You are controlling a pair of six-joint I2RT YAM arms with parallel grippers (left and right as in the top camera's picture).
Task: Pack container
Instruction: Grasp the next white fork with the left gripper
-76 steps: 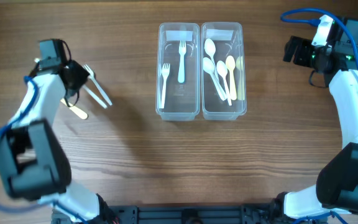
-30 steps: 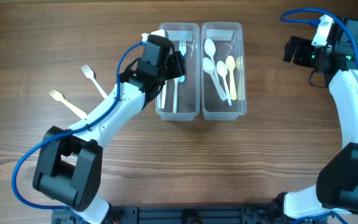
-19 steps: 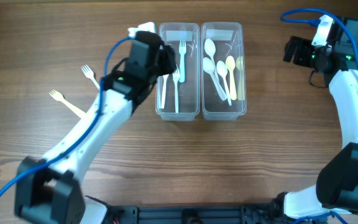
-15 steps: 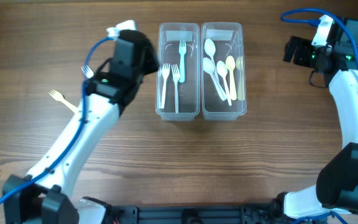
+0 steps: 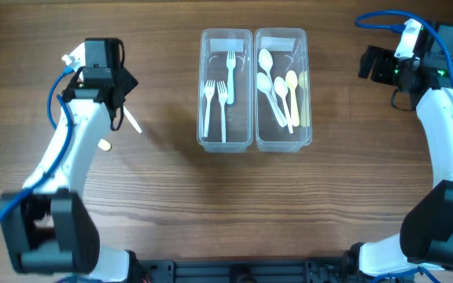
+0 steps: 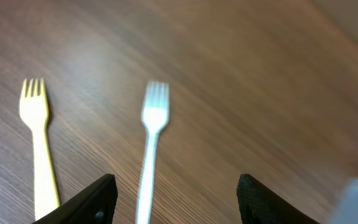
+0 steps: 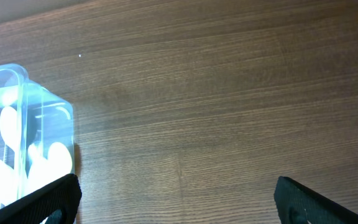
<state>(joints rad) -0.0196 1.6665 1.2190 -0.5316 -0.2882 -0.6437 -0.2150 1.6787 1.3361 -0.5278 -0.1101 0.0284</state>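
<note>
The brown wooden table [image 5: 171, 204] shows fine grain with a soft sheen. The clear twin-tub plastic container [image 5: 226, 146] is glossy. The white plastic fork [image 6: 152, 140] and cream plastic fork [image 6: 37, 140] look smooth.

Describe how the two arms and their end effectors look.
The left arm and right arm have white tubular links, black joint housings and looping blue cables. The left end effector and right end effector each have two black fingers.
</note>
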